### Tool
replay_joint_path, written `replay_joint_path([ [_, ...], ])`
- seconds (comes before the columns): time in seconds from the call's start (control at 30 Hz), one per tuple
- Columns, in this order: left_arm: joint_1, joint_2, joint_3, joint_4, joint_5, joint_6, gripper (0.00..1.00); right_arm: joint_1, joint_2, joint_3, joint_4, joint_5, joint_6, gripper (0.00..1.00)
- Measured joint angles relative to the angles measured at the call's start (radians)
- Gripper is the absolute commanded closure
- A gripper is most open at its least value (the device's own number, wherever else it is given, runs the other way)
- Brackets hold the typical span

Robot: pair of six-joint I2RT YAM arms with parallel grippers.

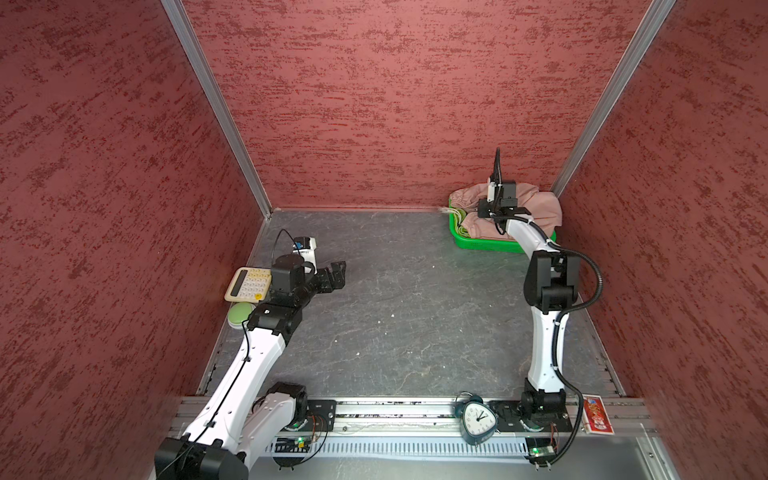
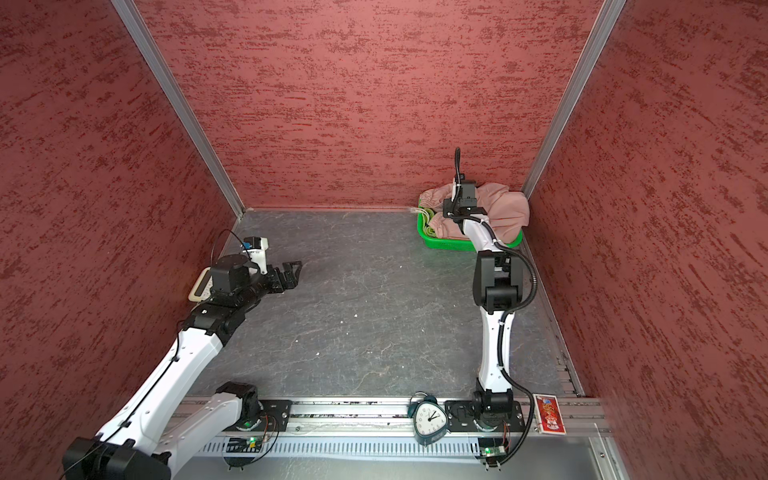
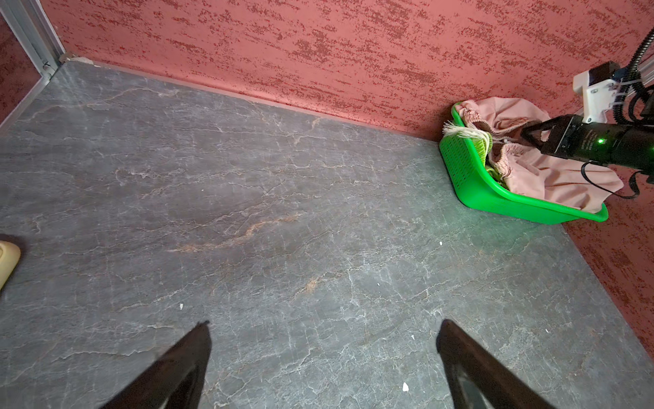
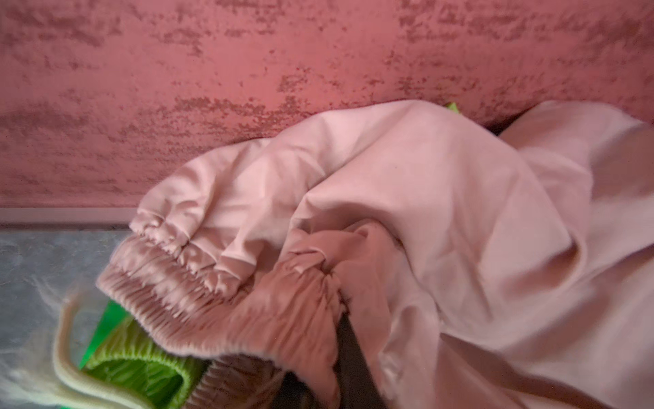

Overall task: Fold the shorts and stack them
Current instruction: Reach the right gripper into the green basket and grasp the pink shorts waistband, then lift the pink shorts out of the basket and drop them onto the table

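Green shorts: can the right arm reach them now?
Probably not directly: the pink shorts lie over the green shorts in the basket; only their waistband shows.

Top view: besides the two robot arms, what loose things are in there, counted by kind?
Shorts: 2, the pink shorts and the lime green shorts
Basket: 1
Calculator: 1
Alarm clock: 1
Round green object: 1
Red packet: 1
Total: 7

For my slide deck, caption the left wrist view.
Right claw shut on dusty pink fabric shorts in the green perforated plastic basket, beyond the open left claw.
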Motion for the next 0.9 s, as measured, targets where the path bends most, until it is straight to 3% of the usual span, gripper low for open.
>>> replay_joint_path([
  [0.2,-0.003,-0.007,0.0,0.0,0.023,-0.007,0.01,-0.001,-0.055,0.009,-0.038,-0.024,0.009,1.0],
  [0.47,-0.026,0.0,0.004,-0.014,0.046,-0.021,0.01,0.045,-0.272,0.073,-0.058,-0.093,0.04,1.0],
  [0.9,-0.059,-0.006,0.036,-0.021,0.086,-0.054,0.01,0.337,-0.41,0.501,-0.24,-0.088,-0.063,1.0],
])
